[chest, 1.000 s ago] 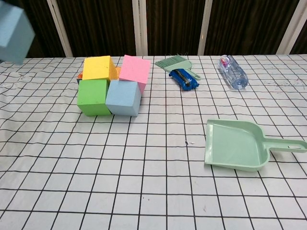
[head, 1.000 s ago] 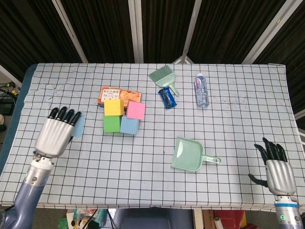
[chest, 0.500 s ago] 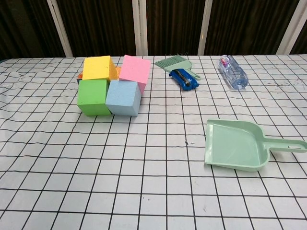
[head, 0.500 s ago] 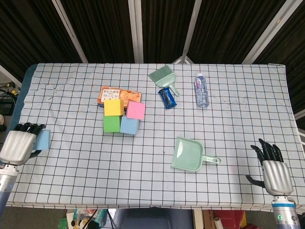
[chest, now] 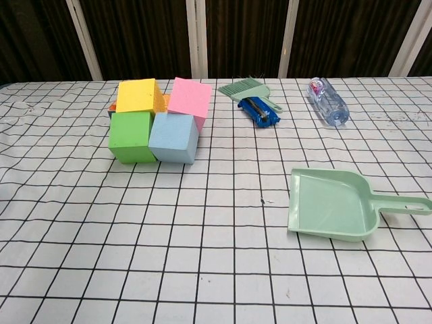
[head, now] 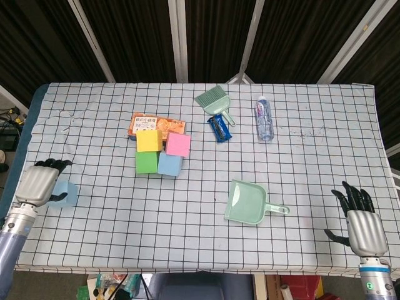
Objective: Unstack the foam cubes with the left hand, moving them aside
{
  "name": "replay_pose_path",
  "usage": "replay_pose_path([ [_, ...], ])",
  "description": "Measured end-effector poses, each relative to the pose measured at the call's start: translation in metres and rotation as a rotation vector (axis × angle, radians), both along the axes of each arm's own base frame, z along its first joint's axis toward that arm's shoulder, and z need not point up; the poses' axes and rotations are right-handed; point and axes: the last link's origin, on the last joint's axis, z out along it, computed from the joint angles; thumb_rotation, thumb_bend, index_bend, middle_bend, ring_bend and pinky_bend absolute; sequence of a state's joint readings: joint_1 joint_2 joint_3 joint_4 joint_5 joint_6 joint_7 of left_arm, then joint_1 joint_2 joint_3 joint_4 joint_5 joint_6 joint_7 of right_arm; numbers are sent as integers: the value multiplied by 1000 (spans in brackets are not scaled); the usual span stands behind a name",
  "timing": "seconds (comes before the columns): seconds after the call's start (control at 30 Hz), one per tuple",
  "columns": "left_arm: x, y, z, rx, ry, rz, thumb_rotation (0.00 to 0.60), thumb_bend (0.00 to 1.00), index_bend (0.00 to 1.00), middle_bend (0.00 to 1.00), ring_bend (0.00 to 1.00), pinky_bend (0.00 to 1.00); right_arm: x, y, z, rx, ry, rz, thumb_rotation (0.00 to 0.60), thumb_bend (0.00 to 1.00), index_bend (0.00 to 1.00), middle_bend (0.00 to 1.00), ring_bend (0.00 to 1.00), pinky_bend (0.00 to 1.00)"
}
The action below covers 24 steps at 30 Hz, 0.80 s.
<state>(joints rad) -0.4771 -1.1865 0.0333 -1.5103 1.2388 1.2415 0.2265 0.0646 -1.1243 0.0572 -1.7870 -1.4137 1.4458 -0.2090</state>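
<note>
A: What is the left hand doing?
B: It sits at the left edge of the desk, only its thumb over a light blue cube that rests on the checked cloth against its right side. Whether the hand grips the cube or the thumb only lies on it, I cannot tell. The chest view does not show this hand or that cube.

A: And the other cubes?
B: Well off to the right of that hand and further back. A yellow cube and a pink cube stand behind a green cube and a second blue cube, all four touching. In the chest view the yellow and pink ones show above the green and blue ones; whether they sit on something I cannot tell.

A: What lies around them?
B: An orange packet just behind the cluster, mostly hidden by the cubes in the chest view. Further right, a small green brush, a blue wrapper touching its handle, and a clear bottle lying on its side. Nearer the front, a green dustpan with its handle pointing right.

A: Anything between the left hand and the cluster?
B: Only bare cloth.

A: The right hand?
B: At the front right corner, well apart from everything, fingers spread and holding nothing. Its wrist is cut off by the bottom edge of the head view.
</note>
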Motion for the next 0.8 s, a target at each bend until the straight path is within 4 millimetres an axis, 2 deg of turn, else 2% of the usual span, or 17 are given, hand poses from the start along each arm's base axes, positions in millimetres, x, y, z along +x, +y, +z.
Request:
replay_pose_path([
  [0.1, 9, 9, -6, 4, -54, -38, 600, 64, 186, 165, 125, 265, 0, 0, -1, 1, 2, 0, 600, 124, 183, 27, 72, 0],
  [0.3, 36, 27, -10, 29, -171, -91, 600, 1, 74, 31, 3, 156, 0, -1, -2, 3, 6, -1, 600, 124, 184, 27, 72, 0],
  [0.53, 60, 49, -19, 25, -234, -37, 600, 0, 51, 17, 0, 137, 0, -2, -4, 10, 6, -2, 600, 124, 183, 27, 72, 0],
  [0.63, 74, 62, -31, 0, -219, -19, 600, 0, 50, 17, 0, 137, -1, -3, -3, 7, 6, -7, 600, 124, 183, 27, 72, 0],
  [0.8, 110, 81, -65, -44, -224, -41, 600, 0, 49, 17, 0, 137, -4, -6, -3, 8, 5, -19, 600, 124, 184, 27, 72, 0],
])
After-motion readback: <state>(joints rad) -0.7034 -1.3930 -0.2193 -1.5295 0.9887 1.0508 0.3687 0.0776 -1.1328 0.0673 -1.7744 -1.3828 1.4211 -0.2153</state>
